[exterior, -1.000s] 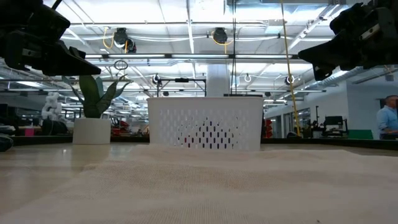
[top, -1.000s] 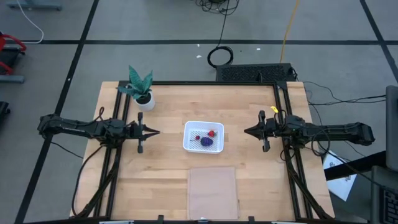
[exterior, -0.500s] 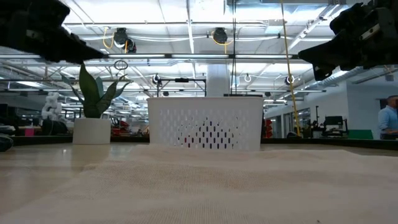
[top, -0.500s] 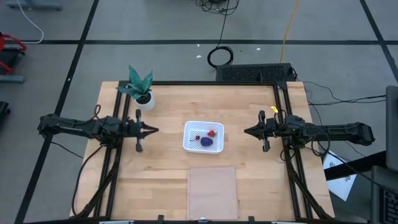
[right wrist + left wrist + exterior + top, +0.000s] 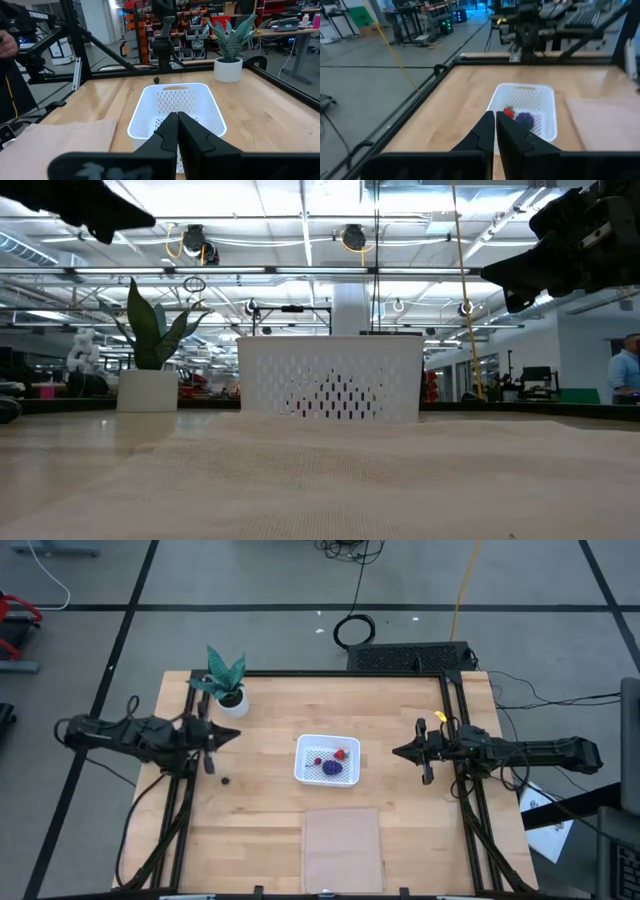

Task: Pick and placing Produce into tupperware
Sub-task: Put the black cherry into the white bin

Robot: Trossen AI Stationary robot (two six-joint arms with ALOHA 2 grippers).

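Observation:
The white tupperware (image 5: 327, 759) sits mid-table and holds a purple cluster (image 5: 331, 769) and two small red pieces (image 5: 340, 753). It also shows in the left wrist view (image 5: 542, 107), the right wrist view (image 5: 175, 107) and the low view (image 5: 330, 377). A small dark berry (image 5: 226, 780) lies on the bare wood left of it, and shows beyond it in the right wrist view (image 5: 156, 79). My left gripper (image 5: 236, 733) is shut and empty, high above the table's left part, far of the berry. My right gripper (image 5: 395, 751) is shut and empty, right of the tupperware.
A green potted plant (image 5: 228, 680) stands at the far left, close to my left gripper. A flat beige-pink cloth (image 5: 342, 845) lies at the near edge, in front of the tupperware. Black frame rails (image 5: 455, 790) run along both sides of the table.
My left gripper has drawn back toward the table's left and far edges, risen, and swung its tip toward the far side. The dark berry now shows on the wood where the gripper stood before. My right arm has kept still.

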